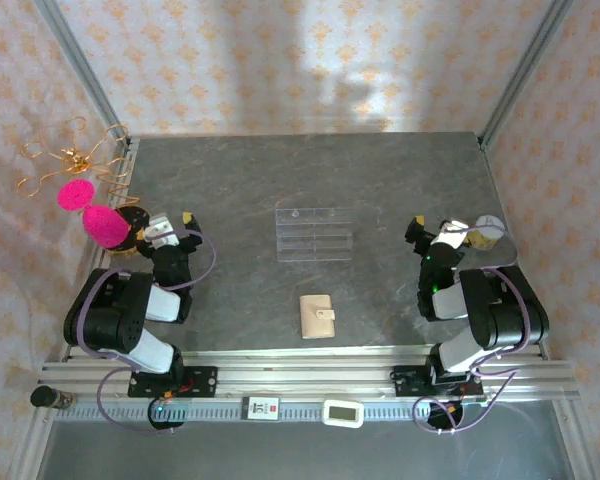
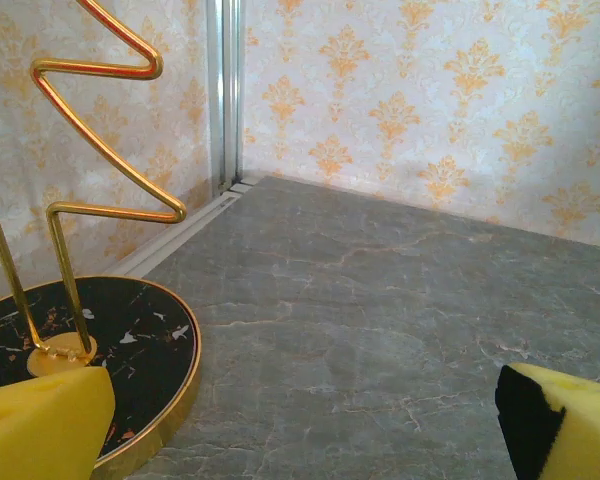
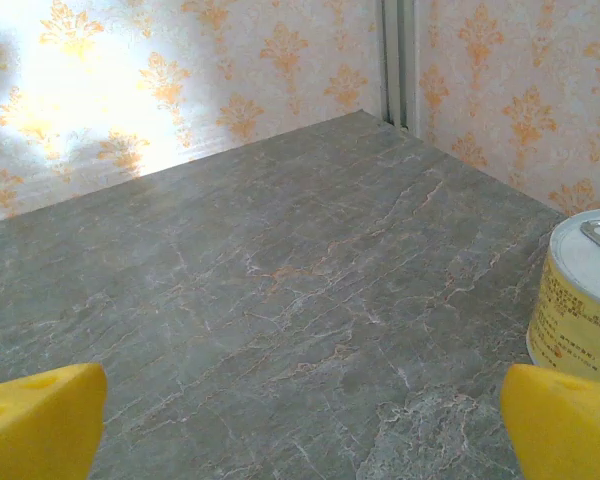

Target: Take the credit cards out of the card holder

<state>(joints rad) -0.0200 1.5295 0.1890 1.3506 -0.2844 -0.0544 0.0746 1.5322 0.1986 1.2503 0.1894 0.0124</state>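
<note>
- The left gripper (image 2: 300,428) is spread wide, holds nothing, and hovers low over the tabletop (image 2: 380,300) at its left edge. It sits just beside a gold wire stand (image 2: 100,170) on a black marbled base, well apart from the work.
- The card holder (image 1: 317,316) lies flat and closed near the front middle of the tabletop, between the two arms, with its snap tab (image 1: 327,314) towards the right.
- It looks light and soft-sided, so it is likely to slide or fold when pushed. One gripper would probably have to pin it while the other lifts the flap at the tab edge.
- The credit cards are presumably inside, hidden by the closed cover. Their number and orientation cannot be told. Thin, stiff and slick, they would best be pinched by a protruding edge.
- Behind it is a clear acrylic slotted tray (image 1: 314,233), whose slots are hard to make out.
- The right gripper (image 3: 300,425) is also spread and holds nothing, near the right edge.
- A tin can (image 3: 578,300) stands beside it, cut off by the frame.
</note>
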